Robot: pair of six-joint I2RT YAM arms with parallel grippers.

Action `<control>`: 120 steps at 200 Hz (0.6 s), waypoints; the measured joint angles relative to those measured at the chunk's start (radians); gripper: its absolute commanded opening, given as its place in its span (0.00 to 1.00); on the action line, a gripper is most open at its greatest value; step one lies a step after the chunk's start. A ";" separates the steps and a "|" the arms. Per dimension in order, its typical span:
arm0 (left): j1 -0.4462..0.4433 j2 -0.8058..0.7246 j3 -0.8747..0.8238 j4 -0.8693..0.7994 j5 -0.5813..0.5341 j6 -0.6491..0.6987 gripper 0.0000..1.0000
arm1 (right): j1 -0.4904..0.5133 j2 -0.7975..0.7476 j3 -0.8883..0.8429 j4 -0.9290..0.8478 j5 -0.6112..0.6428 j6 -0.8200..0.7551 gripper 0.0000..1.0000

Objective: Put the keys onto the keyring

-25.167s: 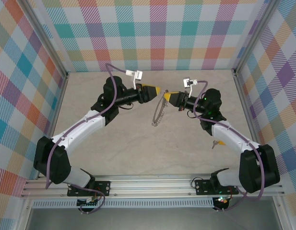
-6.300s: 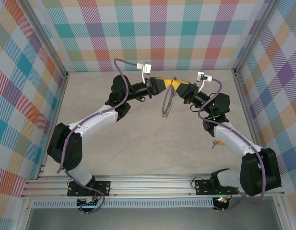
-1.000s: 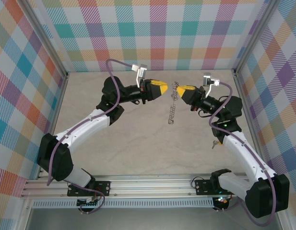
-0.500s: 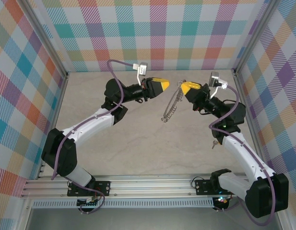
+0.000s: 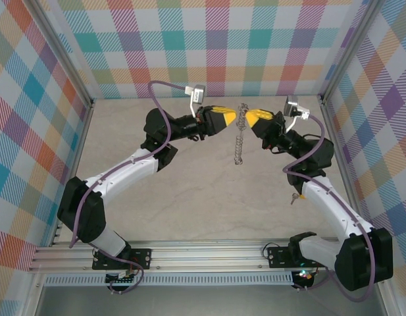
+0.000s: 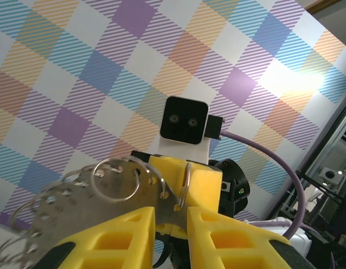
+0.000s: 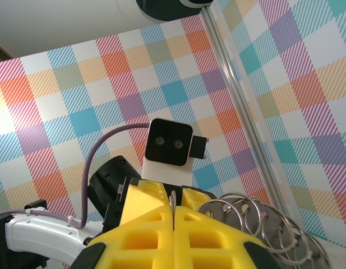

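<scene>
From above, the left gripper (image 5: 233,117) reaches in from the left, over the far part of the table (image 5: 189,191), its yellow tip just short of the top of the keyring (image 5: 239,141). The ring hangs edge-on there and reads as a thin, bumpy vertical line between the two tips. The left wrist camera shows more. The keyring (image 6: 66,210) is a flat grey band punched with holes, with small split rings (image 6: 114,179) threaded through it, and it runs up to the narrow slit between the left fingers (image 6: 122,235). Those fingers do not pinch the metal.

The right gripper (image 5: 245,116) meets the ring from the other side. Its wrist view shows the jaws pressed fully together on a thin metal edge of the keyring, a detail the overhead view is too coarse to show. The looped rings (image 7: 257,216) fan out just right of the fingers.

Farther right in the overhead view, a tiny key (image 5: 295,196) with a yellow-orange head lies on the table just beside the right forearm, well apart from the ring.
</scene>
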 measured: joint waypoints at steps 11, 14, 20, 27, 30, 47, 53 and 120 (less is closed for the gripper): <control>-0.002 0.000 0.003 0.000 0.000 0.000 0.23 | 0.002 0.003 0.000 0.002 0.000 0.000 0.00; -0.002 0.000 0.004 0.000 0.000 0.000 0.23 | 0.003 0.004 0.000 0.003 0.000 0.000 0.00; -0.002 0.001 0.006 0.000 0.000 0.000 0.23 | 0.005 0.005 0.000 0.003 0.000 0.000 0.00; -0.002 0.002 0.009 0.000 0.000 0.000 0.24 | 0.007 0.006 0.000 0.003 0.000 0.000 0.00; -0.002 0.002 0.011 0.000 0.000 0.000 0.24 | 0.008 0.006 0.000 0.003 0.000 0.000 0.00; -0.003 0.004 0.015 0.000 0.000 0.000 0.24 | 0.010 0.011 0.002 0.004 0.000 0.000 0.00; -0.004 0.004 0.016 0.000 0.000 0.000 0.24 | 0.010 0.012 0.004 0.004 0.000 0.000 0.00; -0.007 0.015 0.016 0.000 0.003 0.000 0.25 | 0.016 0.021 0.008 0.007 0.000 0.000 0.00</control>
